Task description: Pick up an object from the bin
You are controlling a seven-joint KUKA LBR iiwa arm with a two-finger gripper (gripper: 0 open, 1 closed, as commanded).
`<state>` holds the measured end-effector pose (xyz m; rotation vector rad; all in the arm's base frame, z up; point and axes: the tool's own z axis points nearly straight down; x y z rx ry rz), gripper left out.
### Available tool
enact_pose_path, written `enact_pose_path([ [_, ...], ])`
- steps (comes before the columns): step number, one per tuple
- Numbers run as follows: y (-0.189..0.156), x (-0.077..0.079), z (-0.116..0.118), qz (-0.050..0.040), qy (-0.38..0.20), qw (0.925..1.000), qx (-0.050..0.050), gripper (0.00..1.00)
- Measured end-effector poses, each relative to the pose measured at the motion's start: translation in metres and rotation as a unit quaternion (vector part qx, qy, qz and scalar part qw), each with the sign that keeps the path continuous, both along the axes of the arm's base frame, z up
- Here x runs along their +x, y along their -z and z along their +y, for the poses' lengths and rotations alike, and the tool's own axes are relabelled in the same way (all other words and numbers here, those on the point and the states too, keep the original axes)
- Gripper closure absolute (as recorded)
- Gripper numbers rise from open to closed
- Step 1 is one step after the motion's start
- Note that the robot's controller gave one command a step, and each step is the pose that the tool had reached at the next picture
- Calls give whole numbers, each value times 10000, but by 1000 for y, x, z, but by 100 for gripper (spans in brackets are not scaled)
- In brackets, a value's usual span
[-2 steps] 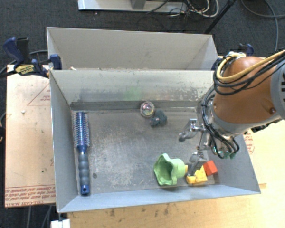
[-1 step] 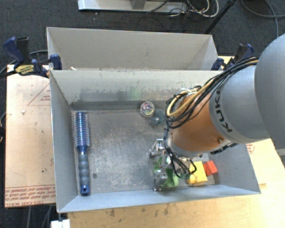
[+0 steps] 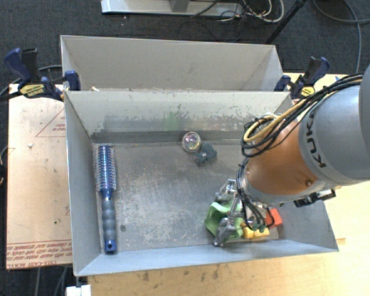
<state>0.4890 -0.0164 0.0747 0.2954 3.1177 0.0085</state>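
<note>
Mostly hidden under the gripper [image 3: 224,233]: a small heap [image 3: 246,226] in the near right corner of the bin [image 3: 166,202], hard against the front wall. Nearest and clearest of it, a crumpled green thing [image 3: 216,216], kind not readable, right beside the gripper on the side toward the bin's middle. Just past that, a yellow piece [image 3: 251,232] and an orange-red block [image 3: 272,217], both partly covered by the wrist and its wires, outlines cut off. Gripper low on the heap, at the green thing. Clenched, released or grasping something: impossible to tell, tip lost in the clutter. Above it, the orange cover [image 3: 277,171] and grey arm [image 3: 342,134], blocking the bin's right wall and the floor below; looped cables [image 3: 264,128] on top. Well apart, near the back wall at mid-width, a shiny round thing [image 3: 191,142], with a small grey lump [image 3: 205,156] just beside it, too small to identify. Along the left wall, a blue hairbrush [image 3: 106,190], bristle head toward the back, handle toward the front.
</note>
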Motion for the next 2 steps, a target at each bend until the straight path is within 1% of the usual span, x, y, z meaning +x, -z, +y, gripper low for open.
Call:
enact_pose_path([
  [1, -1, 1, -1, -11, -4, 10000, -11, 100],
  [2, -183, 18, -27, -10, -662, 9978, -35, 100],
])
